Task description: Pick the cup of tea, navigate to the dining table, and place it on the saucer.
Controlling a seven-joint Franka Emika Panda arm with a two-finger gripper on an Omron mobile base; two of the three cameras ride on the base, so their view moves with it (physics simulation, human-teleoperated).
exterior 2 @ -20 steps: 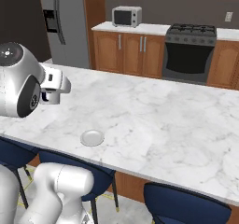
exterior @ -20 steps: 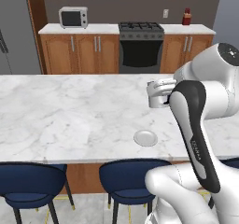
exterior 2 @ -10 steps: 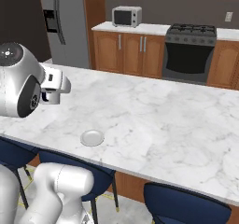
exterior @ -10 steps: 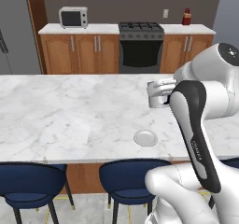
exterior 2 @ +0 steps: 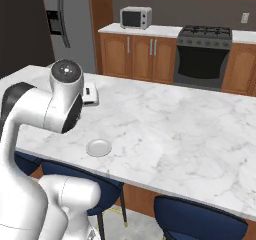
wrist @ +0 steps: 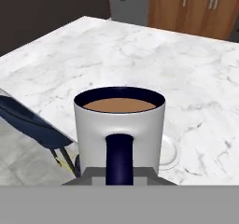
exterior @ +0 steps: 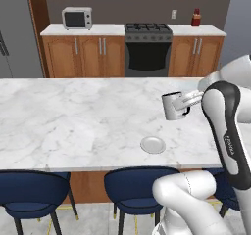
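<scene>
Above the dining table (exterior: 73, 126) I see the gripper (exterior: 188, 101) pinching the cup of tea (exterior: 172, 105) by its dark handle (upright, brown liquid level), held clear of the marble, the saucer (exterior: 153, 144) lying below, nearer the stools (exterior: 29, 195).

cup of tea (exterior: 172, 106) above dining table (exterior: 73, 126), saucer (exterior: 153, 144) on it near front edge, stools (exterior: 32, 194) below.

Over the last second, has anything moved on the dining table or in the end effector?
The held cup of tea moved over the dining table. The end effector stays shut on the cup of tea, held above the dining table, and the saucer lies where it was near the table's front edge.
</scene>
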